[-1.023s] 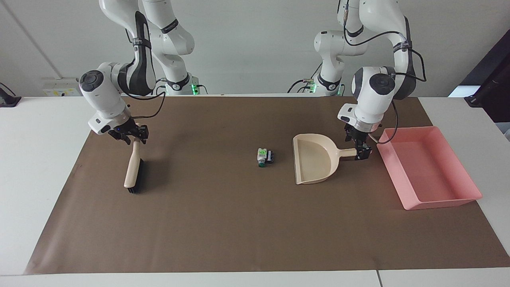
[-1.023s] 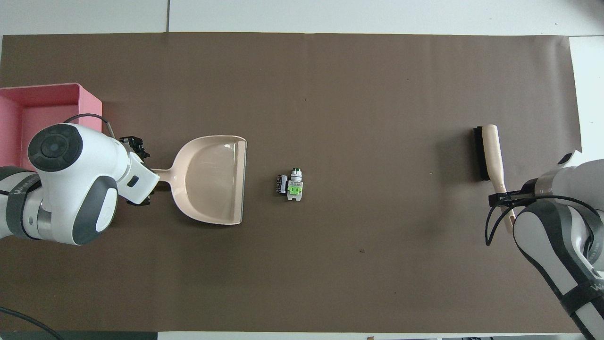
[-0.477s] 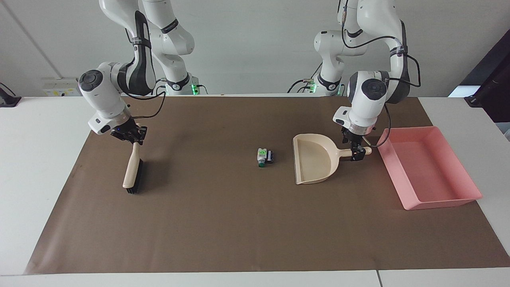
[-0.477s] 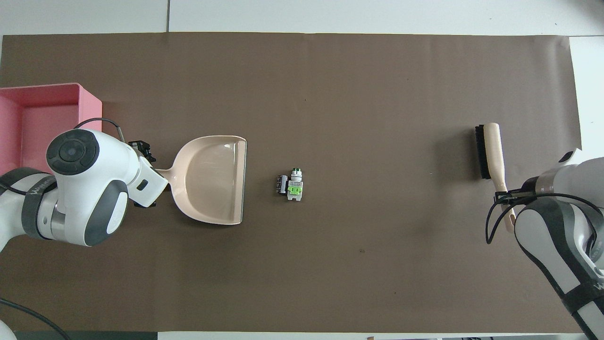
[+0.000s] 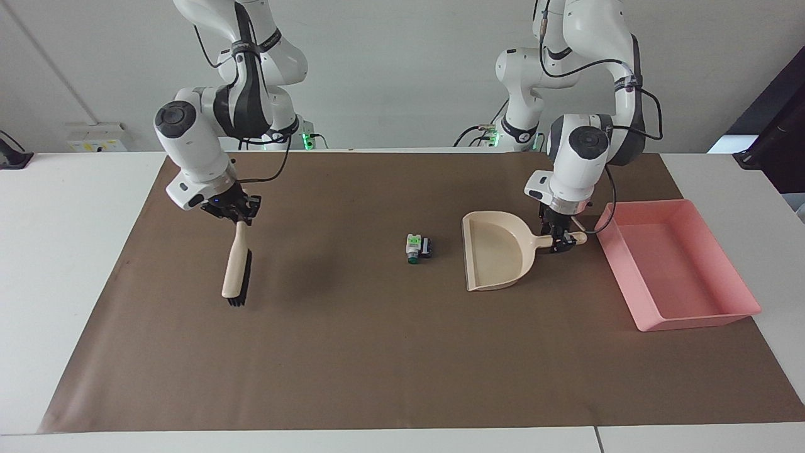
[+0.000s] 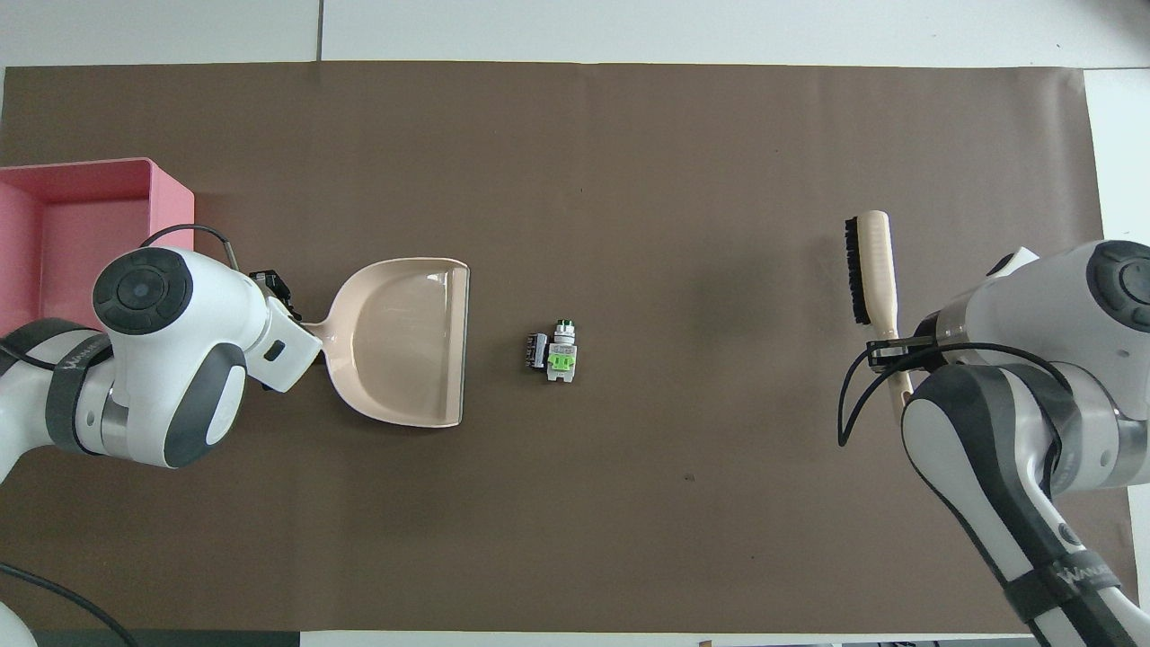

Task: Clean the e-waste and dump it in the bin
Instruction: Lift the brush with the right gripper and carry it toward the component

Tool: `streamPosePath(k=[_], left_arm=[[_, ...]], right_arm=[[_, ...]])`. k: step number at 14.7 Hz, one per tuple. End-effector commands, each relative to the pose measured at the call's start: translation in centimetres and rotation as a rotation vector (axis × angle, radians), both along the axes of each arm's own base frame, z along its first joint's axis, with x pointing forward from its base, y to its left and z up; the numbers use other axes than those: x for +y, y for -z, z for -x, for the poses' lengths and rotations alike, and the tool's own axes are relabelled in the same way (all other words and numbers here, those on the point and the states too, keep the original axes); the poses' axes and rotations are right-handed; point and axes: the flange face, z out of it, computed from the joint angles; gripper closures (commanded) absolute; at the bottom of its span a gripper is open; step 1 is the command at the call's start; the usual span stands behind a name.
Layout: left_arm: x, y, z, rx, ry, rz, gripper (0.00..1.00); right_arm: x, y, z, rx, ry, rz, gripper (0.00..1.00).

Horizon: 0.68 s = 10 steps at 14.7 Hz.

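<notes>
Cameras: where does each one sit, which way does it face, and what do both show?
Facing view: high across the table, facing the robots; both arms whole, right gripper holding the brush, left gripper at the dustpan handle.
Overhead view: above the robots' end, looking steeply down; only forearms and wrists.
Shared: brush, dustpan, e-waste, bin.

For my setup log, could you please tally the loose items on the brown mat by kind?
Electronic parts: 2 (one white-and-green, one black)
Dustpan: 1
Brush: 1
Pink bin: 1
Total: 5
</notes>
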Motion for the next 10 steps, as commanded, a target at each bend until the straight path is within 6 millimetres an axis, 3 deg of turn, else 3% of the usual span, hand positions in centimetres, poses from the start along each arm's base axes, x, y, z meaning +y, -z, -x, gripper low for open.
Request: streamPosePath(k=[1,2,3,9,10], left_arm=[[-0.5,0.3,0.4,-0.015,0.002,-0.012,0.76],[-0.4,0.0,0.1,-0.019,0.003,-0.011,0.89],[-0.4,-0.3,-0.1,-0.026,0.004,-0.009,0.97],[-0.5,-3.0,-1.7,-0.005,0.072,-0.094,1.00],[-0.5,-3.0,-1.6,0.007,0.074,-0.105,1.00]], right_arm=[[6.0,-0.6,1.1,0.014,0.029,0.011,1.00],[9.2,-0.7,1.9,0.015,0.034,0.020,1.00],[10.9,-0.8,2.7,0.022,0.044,0.028,1.00],[21.8,0.1,8.3,0.024,-0.023,0.057,1.00],[23.0,0.6,8.4,0.014,-0.029,0.058,1.00]])
